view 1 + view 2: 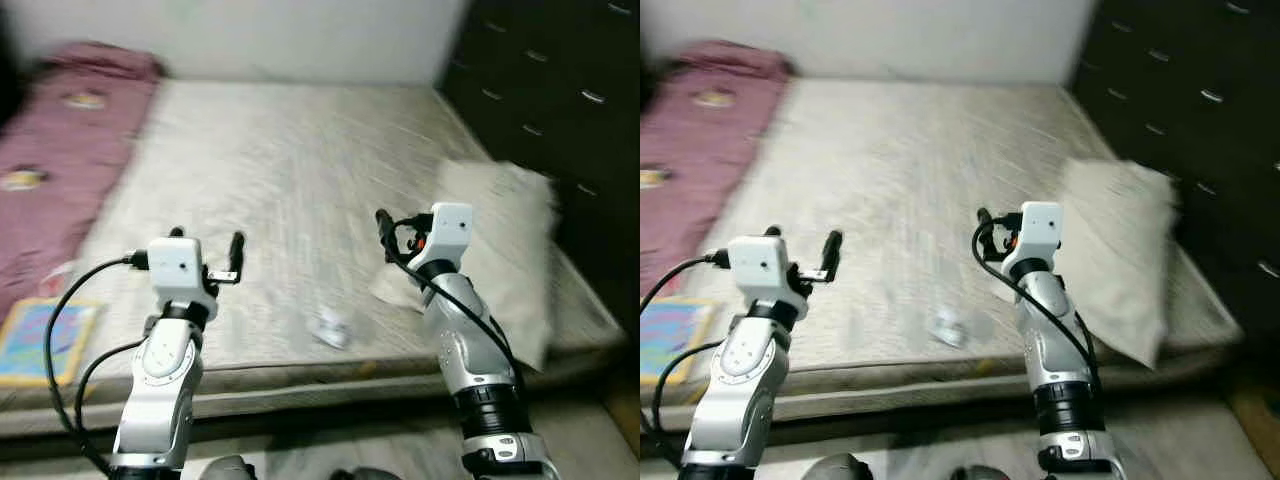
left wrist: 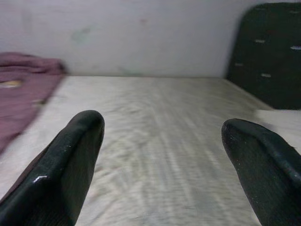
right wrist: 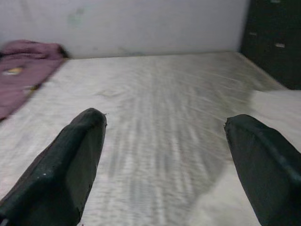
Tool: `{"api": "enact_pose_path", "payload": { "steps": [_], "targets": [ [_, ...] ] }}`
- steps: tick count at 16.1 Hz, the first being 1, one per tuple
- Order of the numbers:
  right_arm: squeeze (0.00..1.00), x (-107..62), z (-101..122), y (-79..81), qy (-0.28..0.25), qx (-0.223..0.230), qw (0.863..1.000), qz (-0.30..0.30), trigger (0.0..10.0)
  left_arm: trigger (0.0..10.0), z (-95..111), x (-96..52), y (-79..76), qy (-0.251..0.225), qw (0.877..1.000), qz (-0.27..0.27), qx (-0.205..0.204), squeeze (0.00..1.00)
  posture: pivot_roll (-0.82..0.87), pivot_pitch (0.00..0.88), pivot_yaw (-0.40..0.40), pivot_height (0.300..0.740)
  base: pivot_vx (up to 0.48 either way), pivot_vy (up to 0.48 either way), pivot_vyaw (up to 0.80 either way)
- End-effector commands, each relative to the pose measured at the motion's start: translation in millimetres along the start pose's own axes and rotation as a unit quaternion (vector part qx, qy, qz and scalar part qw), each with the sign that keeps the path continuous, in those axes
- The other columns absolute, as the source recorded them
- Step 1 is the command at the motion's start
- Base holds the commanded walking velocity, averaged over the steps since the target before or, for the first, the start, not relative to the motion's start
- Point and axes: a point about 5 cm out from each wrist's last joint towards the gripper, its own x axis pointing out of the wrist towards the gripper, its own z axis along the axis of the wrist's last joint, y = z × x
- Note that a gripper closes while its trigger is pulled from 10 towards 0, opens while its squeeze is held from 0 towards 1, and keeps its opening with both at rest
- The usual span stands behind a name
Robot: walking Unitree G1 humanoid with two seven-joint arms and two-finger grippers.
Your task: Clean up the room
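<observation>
1. White and crumpled, the scrap [image 1: 331, 327] sat on the bare mattress [image 1: 290, 170] near its front edge, between the two arms and a bit closer to the right one. It was too blurry to say exactly what it was; looked like a wad of paper or plastic.
2. My guess was it'd be super light and soft, so it would squash instead of resisting. Pinching it across the middle from above seemed the way to go, pressing slightly into the mattress so it didn't skate off.
3. The pillow [image 1: 505, 250] lay along the right side of the bed, beside the dark headboard [image 1: 560, 90]. Soft, bulky and floppy, probably better grabbed at a corner or edge.
4. The left gripper [image 2: 164, 155] hovered over the front of the mattress, jaws wide open and holding nothing.
5. The right gripper [image 3: 167, 155] was the same: wide open, empty, raised just beside the pillow.
6. A maroon blanket [image 1: 55, 150] covered the left side, with a colourful book [image 1: 40, 340] near the front corner.
</observation>
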Motion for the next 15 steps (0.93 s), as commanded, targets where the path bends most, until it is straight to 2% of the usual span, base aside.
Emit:
{"api": "enact_pose_path", "payload": {
  "steps": [1,3,5,8,15],
  "targets": [
    [0.0,0.7,5,-2.4,-0.008,0.001,1.0,-0.003,10.0,10.0,5,-0.2,1.6,-0.015,1.0,0.006,0.014,0.0,0.11,0.0,-0.06,0.74,0.0,0.0,0.0],
    [0.0,1.4,6,-1.3,-0.012,0.001,1.0,-0.001,10.0,10.0,5,0.1,4.0,-0.015,0.999,0.018,0.023,0.0,0.11,0.0,-0.06,0.74,0.0,0.0,0.0],
    [0.0,1.8,7,1.2,-0.013,0.005,1.0,0.004,10.0,10.0,2,0.8,4.6,-0.012,0.999,0.036,0.007,0.0,0.12,0.0,-0.062,0.74,0.0,0.0,0.0],
    [0.0,1.7,7,2.2,-0.013,0.011,1.0,0.006,10.0,10.0,-2,-1.0,1.4,0.004,0.999,0.033,-0.006,0.0,0.12,0.0,-0.059,0.74,0.0,0.0,0.0],
    [0.0,-4.7,-2,3.4,0.002,0.008,1.0,0.018,10.0,10.0,-9,-9.3,13.5,0.018,0.997,0.073,0.013,0.0,0.11,0.009,-0.053,0.74,0.0,0.0,0.0]
  ]
}}
